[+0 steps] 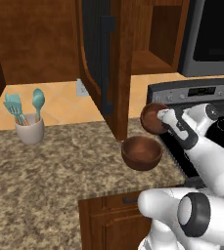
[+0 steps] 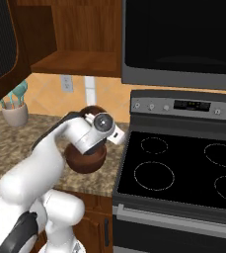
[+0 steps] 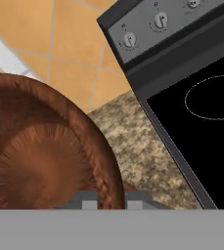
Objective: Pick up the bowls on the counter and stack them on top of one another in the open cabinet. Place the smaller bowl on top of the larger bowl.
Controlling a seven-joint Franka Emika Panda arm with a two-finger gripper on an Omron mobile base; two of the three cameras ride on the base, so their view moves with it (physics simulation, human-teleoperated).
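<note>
The smaller bowl (image 1: 151, 117) hangs tilted in the air above the counter (image 1: 45, 166), beside the stove's left edge. My gripper (image 1: 162, 117) is shut on its rim. In the hand view that rim (image 3: 101, 161) runs between the two fingertips (image 3: 89, 199), with the bowl's hollow (image 3: 35, 166) to the left. The larger bowl (image 1: 141, 152) sits upright on the counter just below the held one, also seen under my hand as a dark bowl (image 2: 85, 160). The open cabinet's door (image 1: 106, 63) stands swung out to the left of the bowls, and its shelf (image 1: 150, 61) lies above and behind them.
A white utensil cup (image 1: 30, 129) with teal tools stands at the counter's back left. The black stovetop (image 2: 183, 168) with its control panel (image 2: 183, 105) borders the counter on the right. A dark microwave (image 2: 183, 39) hangs above the stove.
</note>
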